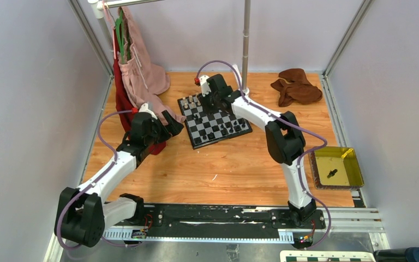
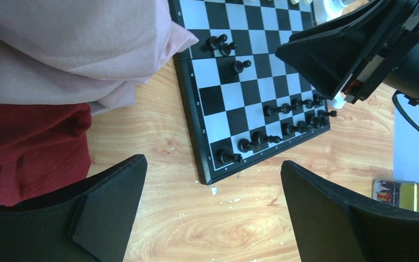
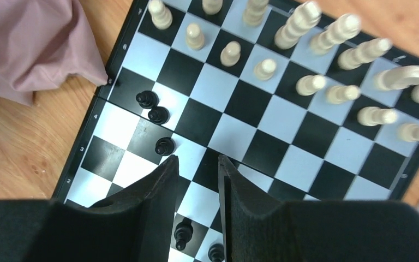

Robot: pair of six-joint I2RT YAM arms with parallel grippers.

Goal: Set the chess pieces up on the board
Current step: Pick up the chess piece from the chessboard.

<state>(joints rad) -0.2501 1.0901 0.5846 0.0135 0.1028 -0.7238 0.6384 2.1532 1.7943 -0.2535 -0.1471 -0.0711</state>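
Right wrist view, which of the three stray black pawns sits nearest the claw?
The lone pawn just beside the right claw; the other two stand side by side farther away.

The left arm (image 1: pixel 114 164) reached forward and inward from its base, its elbow low and near the edge, its wrist tipped downward; the left gripper (image 2: pixel 213 166) stood with its jaws spread wide and nothing between them; the right arm (image 1: pixel 283 142) rose from its base, bent at a high elbow and stretched far forward and to the left; the right gripper (image 3: pixel 196 159) pointed steeply down, its two fingers (image 3: pixel 158 191) parted by only a narrow gap, gripping nothing
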